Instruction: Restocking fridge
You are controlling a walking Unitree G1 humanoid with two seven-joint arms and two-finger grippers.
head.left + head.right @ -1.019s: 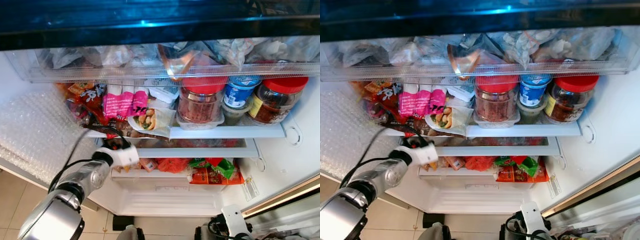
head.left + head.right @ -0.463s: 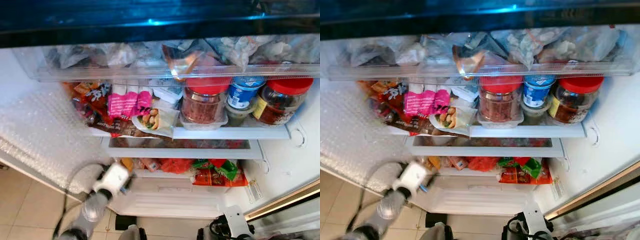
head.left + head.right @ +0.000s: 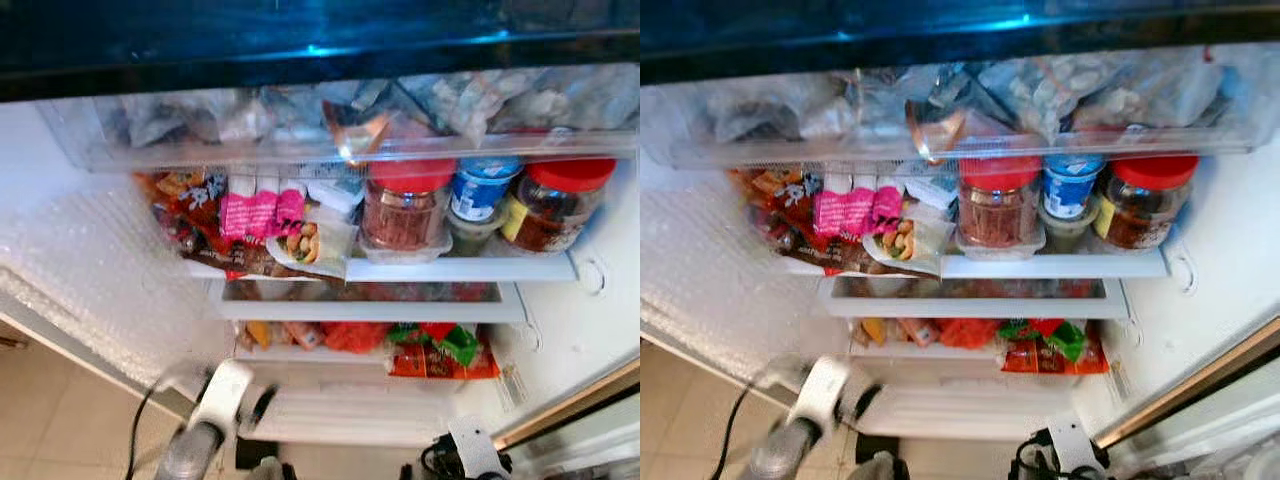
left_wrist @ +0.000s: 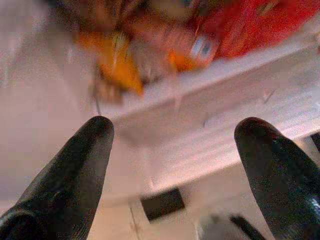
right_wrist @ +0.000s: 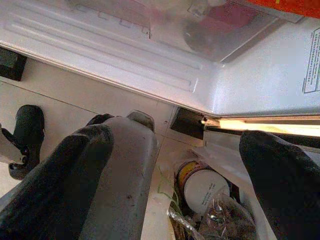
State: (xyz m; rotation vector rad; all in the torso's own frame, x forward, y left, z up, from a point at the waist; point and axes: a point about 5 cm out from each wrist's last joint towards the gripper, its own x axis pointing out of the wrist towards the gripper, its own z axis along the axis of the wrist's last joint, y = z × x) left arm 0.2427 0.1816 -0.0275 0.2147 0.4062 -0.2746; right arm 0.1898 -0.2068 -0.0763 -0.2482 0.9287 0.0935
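Taking the red-lidded jar [image 3: 405, 205] at the middle of the open fridge [image 3: 560, 330] shelf as the mark: far to its left the inner wall wears a sheet of dimpled bubble wrap [image 3: 75, 270]. Nearer on the left lean crinkly snack packets, a pink pouch [image 3: 262, 208] and a white packet with nuts pictured on it. Below and left of the jar hangs the left pincer [image 4: 172, 150], blurred, its rounded black fingers [image 4: 75, 170] spread wide and empty. The jar is clear, round, filled with something reddish-brown. Right of it stands a blue-labelled tub [image 3: 480, 190], then a second red-lidded jar [image 3: 555, 200] of dark contents. Above runs a clear drawer of bagged food; below, red and green packets [image 3: 440, 345]. Low right, the right pincer [image 5: 175, 165] is spread over a white-lidded container [image 5: 202, 187]
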